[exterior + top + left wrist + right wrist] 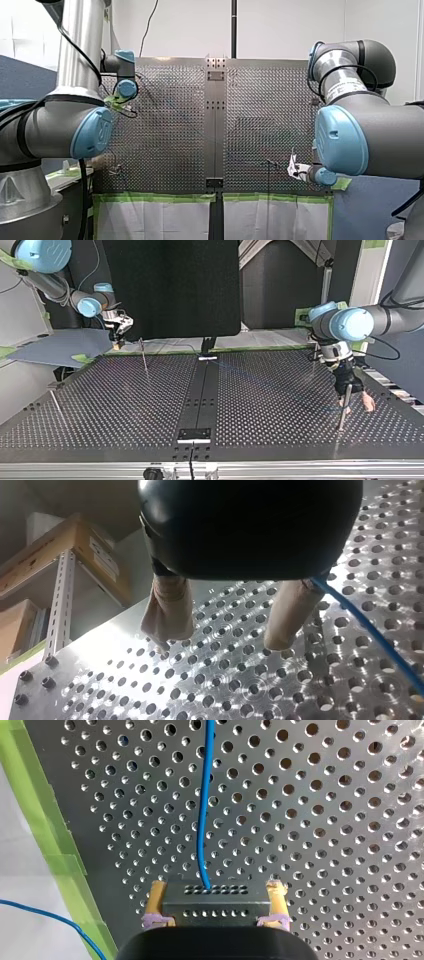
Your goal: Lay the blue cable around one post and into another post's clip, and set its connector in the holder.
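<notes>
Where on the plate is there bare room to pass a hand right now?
Top view: bare plate between the thin post and the centre strip, toward the near edge. Crowded around my left gripper and the post under it, where the blue cable runs; also by my right gripper.

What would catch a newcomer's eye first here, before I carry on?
The blue cable running straight ahead over the perforated table from the dark connector clamped in my right gripper, between its yellow pads. Next, my left gripper, open with beige pads just above the table, the cable passing beside one finger; in the top view it hangs by a thin post at the right.
</notes>
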Controlling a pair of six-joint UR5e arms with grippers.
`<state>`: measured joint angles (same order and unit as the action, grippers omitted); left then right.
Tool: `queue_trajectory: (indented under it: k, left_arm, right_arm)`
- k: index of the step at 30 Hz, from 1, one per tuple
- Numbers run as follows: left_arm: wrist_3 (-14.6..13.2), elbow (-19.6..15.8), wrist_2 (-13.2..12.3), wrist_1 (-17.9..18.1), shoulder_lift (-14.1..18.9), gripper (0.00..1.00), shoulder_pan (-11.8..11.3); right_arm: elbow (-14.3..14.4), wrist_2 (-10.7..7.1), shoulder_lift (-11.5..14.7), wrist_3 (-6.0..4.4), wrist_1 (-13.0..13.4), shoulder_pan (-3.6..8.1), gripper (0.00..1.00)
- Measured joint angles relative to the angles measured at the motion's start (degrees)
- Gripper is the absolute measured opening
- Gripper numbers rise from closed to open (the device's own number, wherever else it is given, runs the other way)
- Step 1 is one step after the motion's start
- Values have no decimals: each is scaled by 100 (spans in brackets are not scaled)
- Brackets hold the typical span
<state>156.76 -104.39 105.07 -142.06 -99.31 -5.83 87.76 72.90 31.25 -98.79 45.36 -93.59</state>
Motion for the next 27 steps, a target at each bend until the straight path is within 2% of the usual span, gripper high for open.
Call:
queue_trajectory:
  k: [3,6,10,13,17,23,27]
  left_arm:
    - [-76,-4,-5,-11,-2,100,9]
    - [-126,-7,-7,-14,-10,100,15]
    - [-150,-5,-17,-16,-10,100,19]
    - [-160,-7,-35,-16,-11,100,21]
    - [-170,-6,-42,-16,-12,100,22]
    - [-175,-5,-45,-12,-12,100,23]
    - [-195,-3,-43,-10,-12,100,23]
  right_arm:
    - [-9,18,0,-1,-1,21,0]
    - [-31,125,2,24,-6,61,0]
    - [-40,322,13,132,-44,113,0]
    - [-31,395,50,207,-107,152,0]
    - [56,422,202,258,-140,206,0]
    - [298,416,481,256,-143,267,0]
    - [403,361,674,254,-157,261,0]
